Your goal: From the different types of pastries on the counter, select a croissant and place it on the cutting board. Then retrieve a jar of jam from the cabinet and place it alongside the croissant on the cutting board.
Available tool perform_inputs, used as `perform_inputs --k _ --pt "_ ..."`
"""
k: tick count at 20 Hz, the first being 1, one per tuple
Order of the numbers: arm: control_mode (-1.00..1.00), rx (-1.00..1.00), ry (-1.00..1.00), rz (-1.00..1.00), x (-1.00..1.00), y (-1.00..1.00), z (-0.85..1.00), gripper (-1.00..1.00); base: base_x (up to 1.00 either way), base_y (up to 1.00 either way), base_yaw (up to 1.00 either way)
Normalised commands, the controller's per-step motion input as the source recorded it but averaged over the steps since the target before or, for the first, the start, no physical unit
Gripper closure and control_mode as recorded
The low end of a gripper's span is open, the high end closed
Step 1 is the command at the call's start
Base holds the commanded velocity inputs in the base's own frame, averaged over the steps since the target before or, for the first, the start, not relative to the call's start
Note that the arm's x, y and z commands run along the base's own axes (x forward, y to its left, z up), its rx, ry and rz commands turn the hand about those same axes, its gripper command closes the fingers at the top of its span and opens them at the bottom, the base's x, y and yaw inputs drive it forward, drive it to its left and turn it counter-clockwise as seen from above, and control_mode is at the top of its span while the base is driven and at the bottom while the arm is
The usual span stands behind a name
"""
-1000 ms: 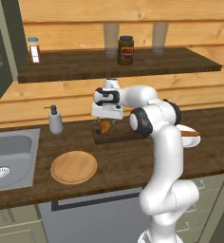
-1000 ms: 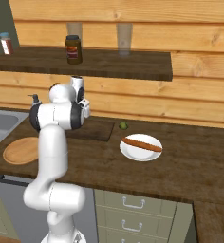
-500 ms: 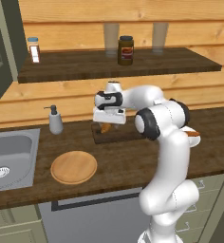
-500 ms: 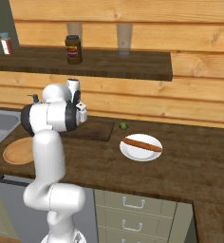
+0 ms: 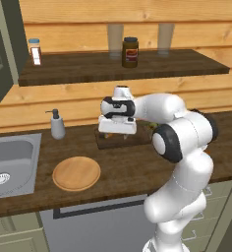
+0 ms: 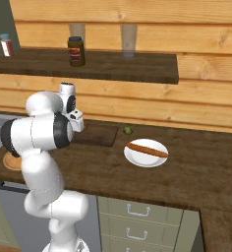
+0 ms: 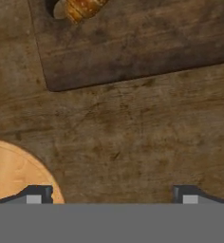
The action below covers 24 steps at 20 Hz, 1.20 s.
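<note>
The end effector [image 7: 111, 194] is wide open and empty; the croissant [image 7: 80, 8] lies on the cutting board [image 7: 142, 42] at 11 o'clock.

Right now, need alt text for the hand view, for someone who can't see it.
A golden-brown croissant lies on the dark cutting board at the top of the picture, cut off by the edge. Below the board runs the dark wood-grain counter, with the round light-wood plate at lower left. The gripper is open and holds nothing.

Even, soft rendered light; faint shadows, textures perhaps slightly blurred.
</note>
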Motion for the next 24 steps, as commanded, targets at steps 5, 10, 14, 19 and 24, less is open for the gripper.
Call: perform_inputs --k 5,10,14,19,24 --pt "-1.00 0.00 -0.02 0.03 -1.00 0.00 0.35 -1.00 0.00 0.00 0.00" --pt "-1.00 0.00 -0.02 0.00 -0.88 0.02 0.10 -1.00 0.00 0.00 0.00" --pt "-1.00 0.00 0.00 0.00 -0.07 0.05 0.00 -1.00 0.00 0.00 0.00" --pt "-1.00 0.00 0.00 0.00 0.00 0.00 0.00 -1.00 0.00 0.00 0.00" --pt "1.00 0.00 0.00 0.00 -0.02 0.00 0.00 -1.00 -0.21 0.00 0.00"
